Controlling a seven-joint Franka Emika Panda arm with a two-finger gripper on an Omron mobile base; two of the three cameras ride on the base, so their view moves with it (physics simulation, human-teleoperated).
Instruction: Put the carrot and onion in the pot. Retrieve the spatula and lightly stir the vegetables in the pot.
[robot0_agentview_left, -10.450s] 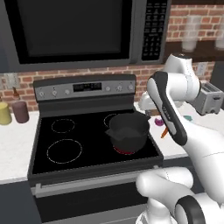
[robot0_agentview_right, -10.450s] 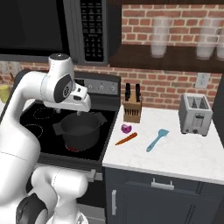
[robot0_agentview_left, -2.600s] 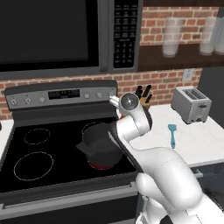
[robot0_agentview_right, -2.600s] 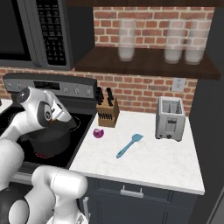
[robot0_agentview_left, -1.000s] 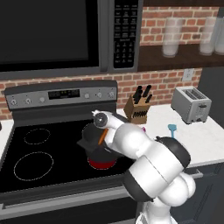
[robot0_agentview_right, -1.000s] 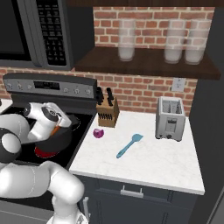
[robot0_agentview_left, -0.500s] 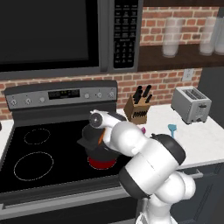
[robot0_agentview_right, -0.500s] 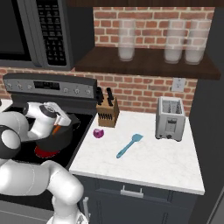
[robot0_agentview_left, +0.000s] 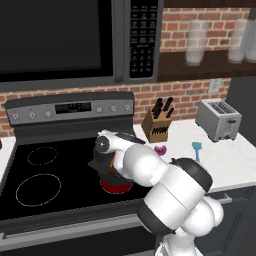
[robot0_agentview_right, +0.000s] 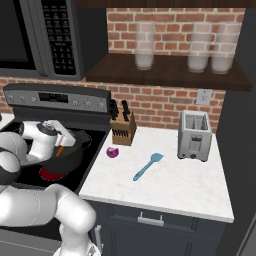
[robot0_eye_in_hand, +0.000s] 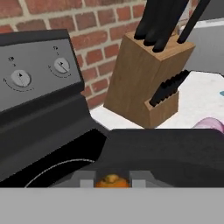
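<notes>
The dark pot (robot0_agentview_right: 75, 152) sits on the stove's front right burner, and my arm covers most of it in the left base view (robot0_agentview_left: 102, 167). My gripper (robot0_agentview_right: 61, 142) hangs low over the pot's mouth, shut on the orange carrot (robot0_agentview_right: 59, 148). In the hand view the carrot's end (robot0_eye_in_hand: 112, 181) shows between the fingertips of the gripper (robot0_eye_in_hand: 113, 177), with the pot's rim (robot0_eye_in_hand: 166, 148) just beyond. The purple onion (robot0_agentview_right: 112, 152) (robot0_agentview_left: 160, 149) lies on the counter beside the stove. The light-blue spatula (robot0_agentview_right: 147, 166) (robot0_agentview_left: 196, 150) lies farther right on the counter.
A wooden knife block (robot0_agentview_right: 123, 129) stands against the brick wall behind the onion. A toaster (robot0_agentview_right: 195, 135) sits at the back right. The burner under the pot glows red (robot0_agentview_left: 116, 186). The stove's control panel (robot0_eye_in_hand: 39, 74) and a microwave (robot0_agentview_left: 60, 40) rise behind.
The hand with the carrot has eased slightly left and down over the pot. Onion and spatula lie where they were.
</notes>
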